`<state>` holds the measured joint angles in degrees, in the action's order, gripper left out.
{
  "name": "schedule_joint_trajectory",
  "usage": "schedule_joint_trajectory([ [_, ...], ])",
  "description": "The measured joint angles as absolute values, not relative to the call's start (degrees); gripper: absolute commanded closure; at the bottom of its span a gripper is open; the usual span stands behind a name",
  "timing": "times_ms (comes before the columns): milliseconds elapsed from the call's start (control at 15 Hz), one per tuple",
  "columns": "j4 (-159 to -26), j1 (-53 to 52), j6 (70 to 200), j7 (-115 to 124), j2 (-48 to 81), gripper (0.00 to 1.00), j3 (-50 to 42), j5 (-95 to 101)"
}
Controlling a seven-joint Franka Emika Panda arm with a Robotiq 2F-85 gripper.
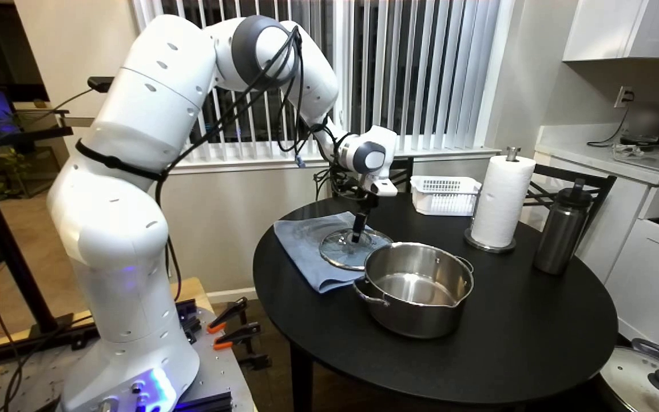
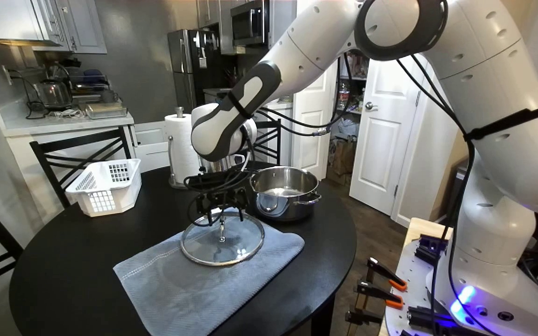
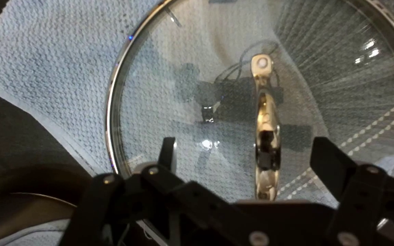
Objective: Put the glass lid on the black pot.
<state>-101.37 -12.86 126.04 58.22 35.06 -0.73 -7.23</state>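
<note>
white arm (image 1: 118, 246), my own, stands at the near left in an exterior view, on a metal plate (image 1: 218, 361), blue light (image 1: 162, 389) glowing at its foot. just right of it, black clamps (image 1: 242, 333) with orange tips sit at the plate's edge. next comes a round black table (image 1: 512, 343). on its left part i record a blue cloth (image 1: 301, 246), and on that the glass lid (image 1: 348, 256), metal handle (image 3: 266, 136) upward. my claw (image 3: 243, 150) points down over the lid, its fingers (image 3: 167, 152) spread wide, one to each side of the handle. the wrist view shows a gap on both sides, the wider at the left. how low the tips sit against the handle, i cannot tell. to the right and nearer stands the pot (image 1: 415, 317), found to be silver metal, upright, its bare floor in view; the lid lies just beside it. beyond, on the far side, a white basket (image 1: 444, 201). then a paper towel roll (image 1: 501, 200), upright on a metal stand (image 1: 492, 249). at the right edge of the table, a metal bottle (image 1: 561, 234) with a black cap. below table height, near right, a second lid (image 1: 638, 375) with a dark knob.
</note>
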Motion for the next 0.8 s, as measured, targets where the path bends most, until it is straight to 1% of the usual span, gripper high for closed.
schedule_joint_trajectory([
  [133,-101.02,-12.86,126.04,58.22,35.27,0.00,-0.73,-7.23],
  [200,-100.90,-12.86,126.04,58.22,35.28,0.25,-0.72,-7.23],
  [267,-100.79,-12.86,126.04,58.22,35.28,0.26,-0.73,-7.23],
  [333,-100.72,-12.86,126.04,58.22,35.28,0.32,-0.73,-7.23],
  [400,-100.67,-12.86,126.04,58.22,35.28,0.40,-0.73,-7.23],
  [533,-100.64,-12.85,126.04,58.22,35.28,0.53,-0.73,-7.23],
  [800,-100.64,-12.85,126.02,57.91,35.28,0.78,-0.72,-7.23],
])
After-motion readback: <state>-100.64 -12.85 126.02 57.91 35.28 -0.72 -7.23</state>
